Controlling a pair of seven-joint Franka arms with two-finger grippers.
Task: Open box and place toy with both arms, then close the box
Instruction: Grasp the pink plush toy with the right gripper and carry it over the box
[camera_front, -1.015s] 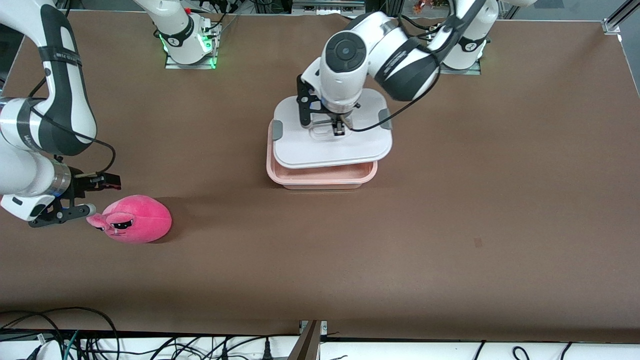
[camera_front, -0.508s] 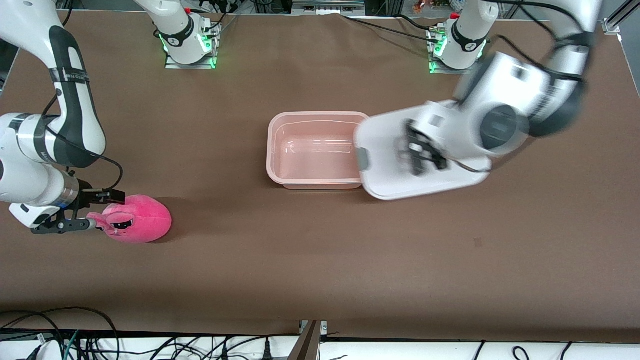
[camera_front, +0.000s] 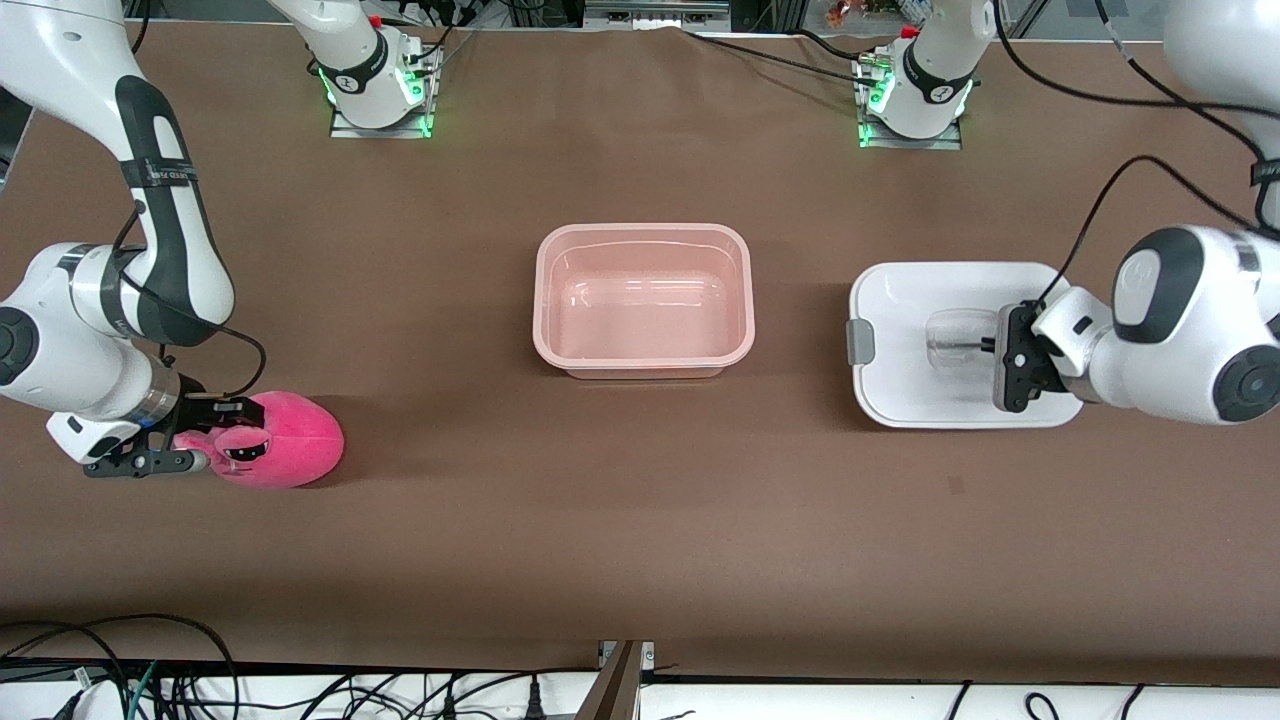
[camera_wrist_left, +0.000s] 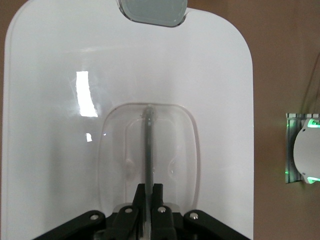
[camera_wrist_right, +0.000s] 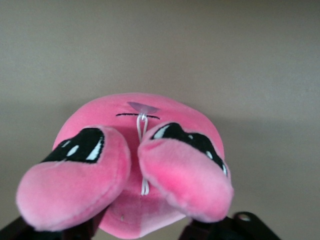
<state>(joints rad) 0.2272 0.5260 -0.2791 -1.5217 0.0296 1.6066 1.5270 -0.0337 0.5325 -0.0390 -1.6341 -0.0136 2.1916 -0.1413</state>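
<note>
- The left pincer (camera_wrist_left: 148, 200) is cut off by the left wrist view's edge.
- The toy (camera_wrist_right: 140, 165) hides the right pincer's fingers.

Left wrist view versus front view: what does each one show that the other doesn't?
Only the left wrist view shows close up the thin bar across the lid's clear recessed handle, with the left gripper shut on it.

Only the front view shows the open pink box mid-table, the pink toy toward the right arm's end, and the right gripper, its jaws either side of the toy's face.

Both show the white lid held above the brown table, and its grey end clip.
</note>
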